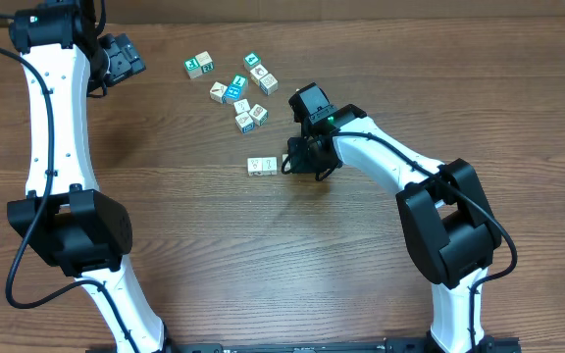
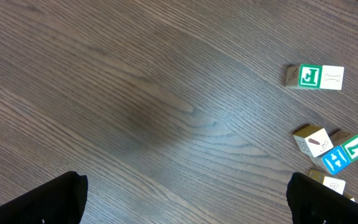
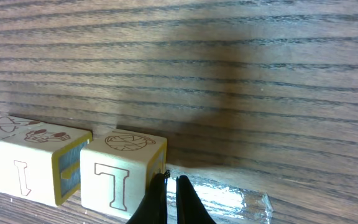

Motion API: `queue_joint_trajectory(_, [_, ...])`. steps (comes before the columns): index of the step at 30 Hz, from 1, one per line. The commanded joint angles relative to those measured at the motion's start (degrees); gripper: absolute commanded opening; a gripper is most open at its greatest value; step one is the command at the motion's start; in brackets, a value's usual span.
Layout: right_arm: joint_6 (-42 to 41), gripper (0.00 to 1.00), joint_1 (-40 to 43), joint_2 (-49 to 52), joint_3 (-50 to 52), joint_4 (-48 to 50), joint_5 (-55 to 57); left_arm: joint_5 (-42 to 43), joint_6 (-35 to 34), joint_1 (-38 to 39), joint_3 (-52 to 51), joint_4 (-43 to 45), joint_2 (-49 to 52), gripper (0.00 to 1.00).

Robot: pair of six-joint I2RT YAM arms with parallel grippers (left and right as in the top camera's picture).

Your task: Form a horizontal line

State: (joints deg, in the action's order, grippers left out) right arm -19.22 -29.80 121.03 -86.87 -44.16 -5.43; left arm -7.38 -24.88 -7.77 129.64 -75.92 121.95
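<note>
The row of pale wooden cubes [image 1: 262, 166] lies at mid-table. In the right wrist view it shows two touching cubes [image 3: 27, 162] and a third outline-lettered cube [image 3: 122, 173] close to their right, with a narrow gap between. My right gripper [image 1: 298, 163] is shut and empty. Its fingertips [image 3: 171, 190] rest low against the right side of that third cube, which the gripper hides in the overhead view. My left gripper [image 1: 118, 59] is open and empty at the far left, its fingers wide apart [image 2: 191, 205] over bare wood.
Several loose teal-and-white cubes [image 1: 238, 90] lie scattered behind the row. A pair [image 2: 316, 76] and a cluster [image 2: 334, 154] show at the right of the left wrist view. A shiny tape patch [image 3: 229, 199] lies on the wood right of my right fingertips.
</note>
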Motion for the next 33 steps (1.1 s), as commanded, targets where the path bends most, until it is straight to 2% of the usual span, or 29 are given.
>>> queue_joint_trajectory(1, [2.1, 0.04, -1.1, -0.8, -0.4, 0.5, -0.7, -0.5, 1.1, -0.1, 0.8, -0.2, -0.5, 1.0])
queue_joint_trajectory(15, [2.5, 0.04, -2.0, -0.8, -0.6, 0.6, -0.2, -0.5, 1.1, -0.2, 0.8, -0.2, -0.5, 1.0])
queue_joint_trajectory(24, [-4.8, 0.04, -0.9, -0.8, -1.0, 0.9, 6.7, -0.5, 1.1, -0.1, 0.8, -0.2, -0.5, 0.99])
queue_joint_trajectory(33, [-4.8, 0.04, 1.0, -0.8, -1.2, 13.7, 8.0, -0.5, 1.1, -0.1, 0.8, -0.2, -0.5, 1.0])
